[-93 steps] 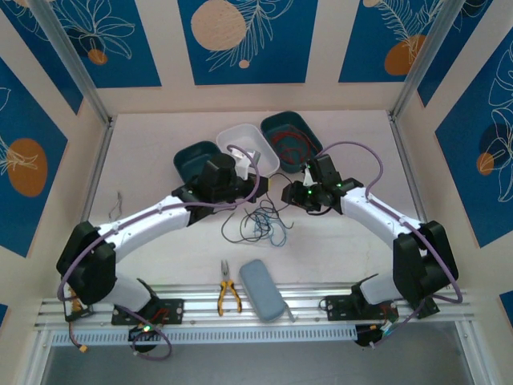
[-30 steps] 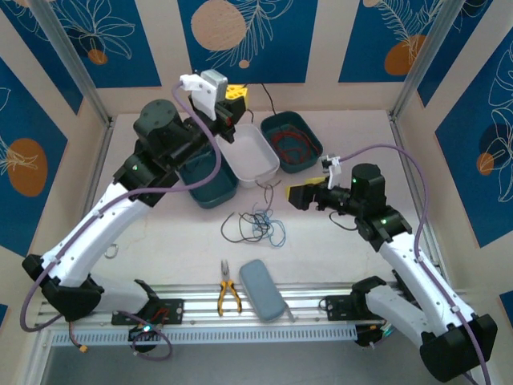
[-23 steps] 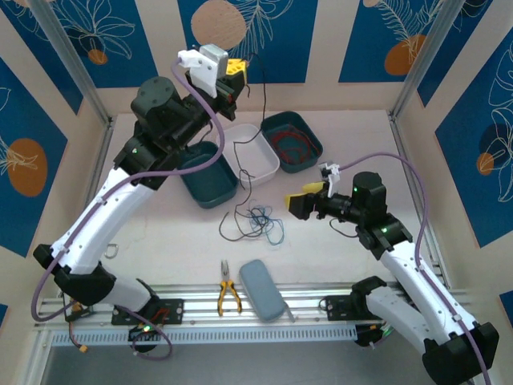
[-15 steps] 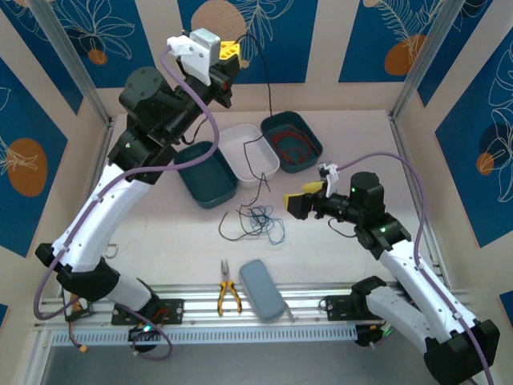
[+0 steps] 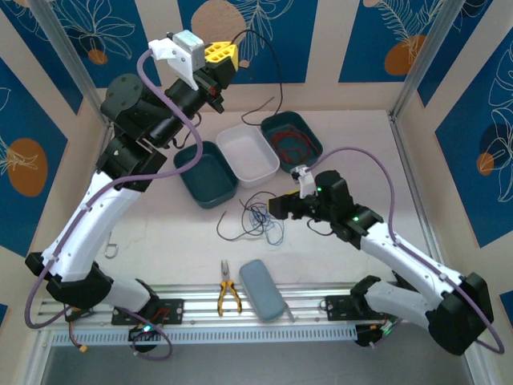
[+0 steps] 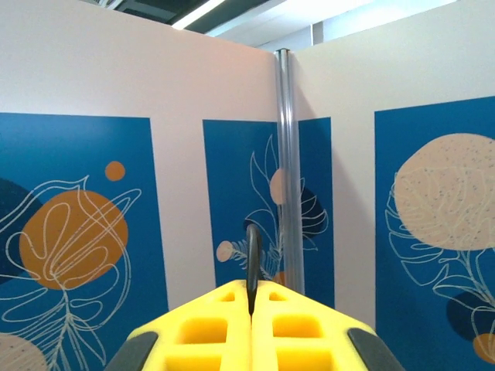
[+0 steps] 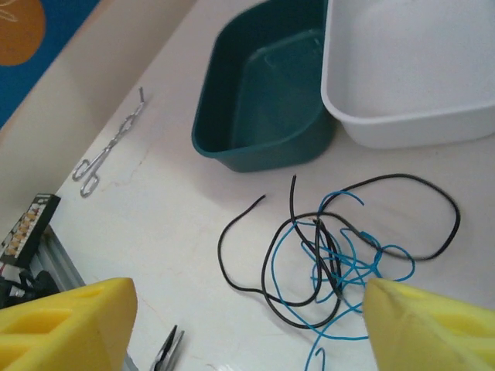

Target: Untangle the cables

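A tangle of black and blue cables (image 5: 253, 220) lies on the table in front of the bins; in the right wrist view the tangle (image 7: 332, 247) lies between and beyond my fingers. High near the back wall, my left gripper (image 5: 223, 54) is shut on one black cable (image 5: 276, 68), which arcs away and hangs above the bins, apart from the tangle. The left wrist view shows the yellow fingers (image 6: 224, 325) pressed together on that black cable (image 6: 252, 255). My right gripper (image 5: 279, 207) hovers open just right of the tangle, its yellow fingers (image 7: 69, 325) holding nothing.
A teal bin (image 5: 207, 172), a white bin (image 5: 248, 152) and a teal bin with red cables (image 5: 291, 138) stand behind the tangle. Yellow-handled pliers (image 5: 228, 295) and a grey case (image 5: 260, 289) lie by the front rail. Metal forceps (image 7: 108, 147) lie to the left.
My left gripper rose up and to the left, lifting the black cable free of the tangle. My right gripper rose and moved slightly left toward the tangle, its jaws narrowing slightly.
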Motion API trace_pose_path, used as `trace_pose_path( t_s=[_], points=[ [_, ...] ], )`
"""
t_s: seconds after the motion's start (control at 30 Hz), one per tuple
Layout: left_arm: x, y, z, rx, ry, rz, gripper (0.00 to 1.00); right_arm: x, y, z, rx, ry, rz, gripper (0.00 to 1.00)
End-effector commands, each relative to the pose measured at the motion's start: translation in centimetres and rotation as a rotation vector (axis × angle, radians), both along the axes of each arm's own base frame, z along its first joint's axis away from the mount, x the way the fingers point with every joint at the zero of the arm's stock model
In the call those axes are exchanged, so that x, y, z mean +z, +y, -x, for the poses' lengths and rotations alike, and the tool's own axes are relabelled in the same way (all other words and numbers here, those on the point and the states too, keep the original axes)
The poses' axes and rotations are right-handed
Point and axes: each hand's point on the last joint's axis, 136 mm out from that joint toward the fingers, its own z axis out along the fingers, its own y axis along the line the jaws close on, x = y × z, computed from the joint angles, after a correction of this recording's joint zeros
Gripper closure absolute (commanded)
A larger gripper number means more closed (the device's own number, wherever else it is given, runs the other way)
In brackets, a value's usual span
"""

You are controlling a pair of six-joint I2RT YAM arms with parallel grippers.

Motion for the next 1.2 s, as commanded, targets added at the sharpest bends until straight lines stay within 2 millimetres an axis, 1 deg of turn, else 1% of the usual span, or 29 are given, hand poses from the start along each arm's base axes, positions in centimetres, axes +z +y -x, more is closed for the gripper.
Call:
trace_pose_path(
  t_s=[0.0,0.1,0.23,0.3,0.4,0.53,0.7,0.83,1.0,1.17],
  points=[
    [1.2,0.7,0.8,-0.021,-0.025,0.045,1.0,-0.1,-0.7,-2.2,-0.135,-0.003,0.049,0.29],
    [0.6,0.9,-0.2,0.03,-0.012,0.034,1.0,-1.4,-2.1,-3.0,-0.236,0.034,0.101,0.28],
    [-0.2,1.2,-2.0,0.113,-0.001,0.012,1.0,-2.8,-5.0,-3.3,-0.371,0.079,0.175,0.17],
    [-0.7,1.1,-3.0,0.143,0.008,0.001,1.0,-3.4,-6.3,-3.1,-0.417,0.102,0.194,0.14],
    [-1.7,1.2,-5.0,0.195,0.041,-0.016,1.0,-4.1,-7.9,-2.7,-0.469,0.13,0.196,0.11],
    [-3.9,1.3,-8.5,0.269,0.1,-0.044,1.0,-4.5,-9.5,-2.0,-0.524,0.147,0.175,0.1],
    [-7.3,2.0,-12.4,0.351,0.189,-0.08,1.0,-4.1,-10.8,-1.6,-0.555,0.148,0.166,0.09],
    [-10.7,2.2,-14.8,0.384,0.265,-0.11,1.0,-3.1,-11.4,-1.6,-0.571,0.126,0.163,0.08],
    [-15.4,2.4,-17.1,0.43,0.363,-0.155,1.0,-1.7,-11.9,-1.7,-0.587,0.091,0.152,0.07],
    [-19.6,1.9,-18.0,0.434,0.446,-0.188,1.0,-1.5,-12.2,-1.7,-0.6,0.084,0.147,0.07]
  ],
)
